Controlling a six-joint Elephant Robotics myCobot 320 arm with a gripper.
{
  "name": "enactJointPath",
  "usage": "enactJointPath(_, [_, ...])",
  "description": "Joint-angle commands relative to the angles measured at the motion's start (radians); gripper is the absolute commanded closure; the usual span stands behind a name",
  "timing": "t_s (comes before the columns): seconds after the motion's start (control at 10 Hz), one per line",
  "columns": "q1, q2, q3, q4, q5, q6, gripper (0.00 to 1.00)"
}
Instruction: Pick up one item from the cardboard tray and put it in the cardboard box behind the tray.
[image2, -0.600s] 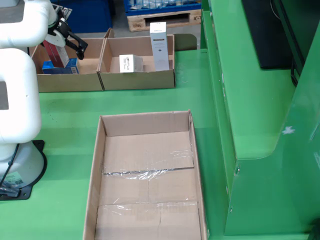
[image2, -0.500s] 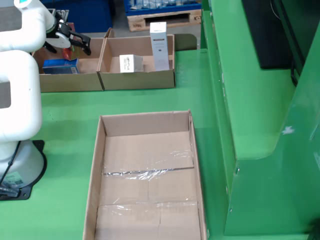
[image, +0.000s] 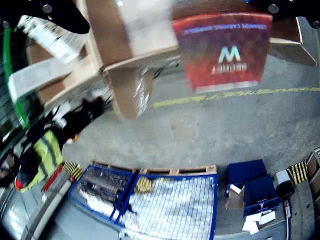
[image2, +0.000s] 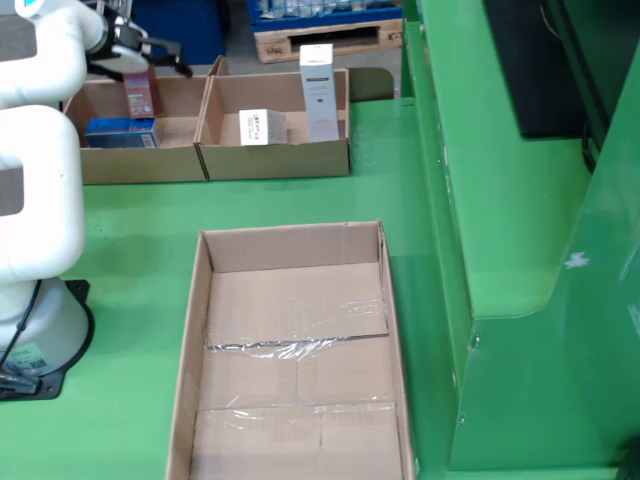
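Note:
In the side view my gripper (image2: 140, 55) hangs at the top left over the left cardboard box (image2: 100, 160), open above a red box (image2: 141, 92) that stands upright inside it. The view that rides on the gripper shows the same red box (image: 222, 50), printed with a white W, close between my black fingers (image: 50, 15), with the gripper (image: 170, 11) at the top edge. A blue box (image2: 120, 131) lies in that left cardboard box. The long cardboard tray (image2: 200, 330) in front holds nothing.
The right cardboard box (image2: 275, 160) holds a small white box (image2: 262, 127) and a tall grey box (image2: 318, 90). A raised green wall (image2: 440, 200) runs along the right. My white arm base (image2: 35, 300) stands left of the tray. Cardboard flaps (image: 125, 85) hang near the gripper camera.

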Motion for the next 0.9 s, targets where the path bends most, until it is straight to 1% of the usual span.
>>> enactJointPath(0.0, [0.031, 0.056, 0.463, 0.012, -0.259, -0.046, 0.0])
enactJointPath(0.4, [0.109, 0.138, 0.463, 0.012, -0.26, -0.078, 0.0])
enactJointPath(0.6, [0.18, 0.204, 0.463, 0.012, -0.26, -0.125, 0.0])
enactJointPath(0.8, [0.196, 0.224, 0.463, 0.012, -0.26, -0.108, 0.0])
